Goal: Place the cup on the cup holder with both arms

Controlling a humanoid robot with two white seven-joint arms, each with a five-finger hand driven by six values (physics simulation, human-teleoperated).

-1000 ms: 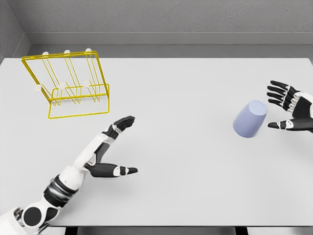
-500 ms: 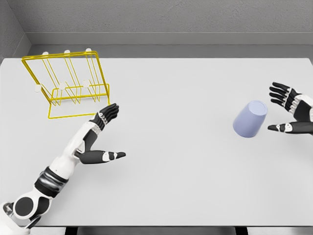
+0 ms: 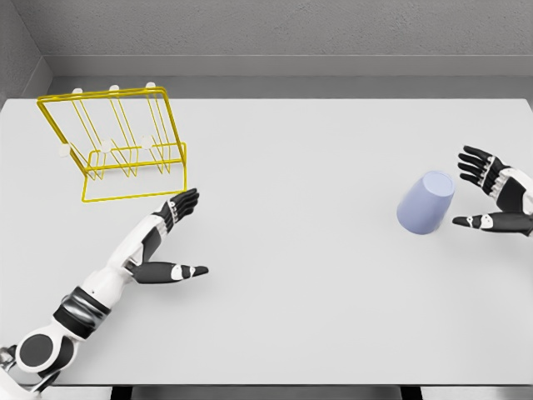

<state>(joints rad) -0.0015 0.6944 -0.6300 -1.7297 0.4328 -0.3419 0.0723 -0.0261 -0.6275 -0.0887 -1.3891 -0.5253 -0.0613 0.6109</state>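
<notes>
Head view shows the pale blue cup [image 3: 425, 202] upside down on the counter [image 3: 300, 250], the right robot hand [image 3: 493, 197] spread wide just beside it and holding nothing, so I'd wrap the fingers squarely round its wall, while the left robot hand [image 3: 166, 242], also open, waits near the yellow cup holder [image 3: 117, 142].

**Grey Walls Behind a Pale Desk**

Most of the view is taken up by a wide, pale grey desk [image 3: 316, 275] with a smooth matte top, evenly lit. A textured grey back wall [image 3: 283, 29] is seen behind it, met at the left by a side wall [image 3: 15, 58]. A darker strip is seen below the desk's front edge.
</notes>
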